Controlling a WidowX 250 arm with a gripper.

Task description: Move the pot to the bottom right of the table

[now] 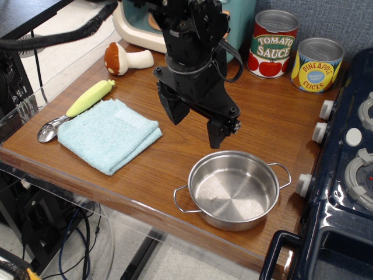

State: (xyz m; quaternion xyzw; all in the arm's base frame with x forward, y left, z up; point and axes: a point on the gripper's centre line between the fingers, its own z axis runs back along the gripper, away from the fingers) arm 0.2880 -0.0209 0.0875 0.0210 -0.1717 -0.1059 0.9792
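One pot [234, 190] was on the bench [274, 119]: a shallow, round vessel of polished stainless steel with a flat mirror-bright base and two thin wire loop handles, one at its left and one at its right. It stood at the near right part of the bench, close to the front edge and just beside the dark blue toy stove [344, 175]. The bench top was brown wood-grain with a clear acrylic strip along the front.

The gripper [197, 124], of matt black plastic and metal, hung above the bench behind the pot, clear of it. Its two fingers [218, 133] were spread wide and held nothing.

Two labelled tin cans stood at the rear: a tomato sauce can [273, 44] and a pineapple slices can [316, 64], both cylindrical with ribbed metal lids. One folded light blue terry cloth [108, 133] lay at the left. Beside it lay one spoon [78, 108] with a steel bowl and a yellow-green handle. One toy mushroom [123, 58], apparently plush, lay behind these.
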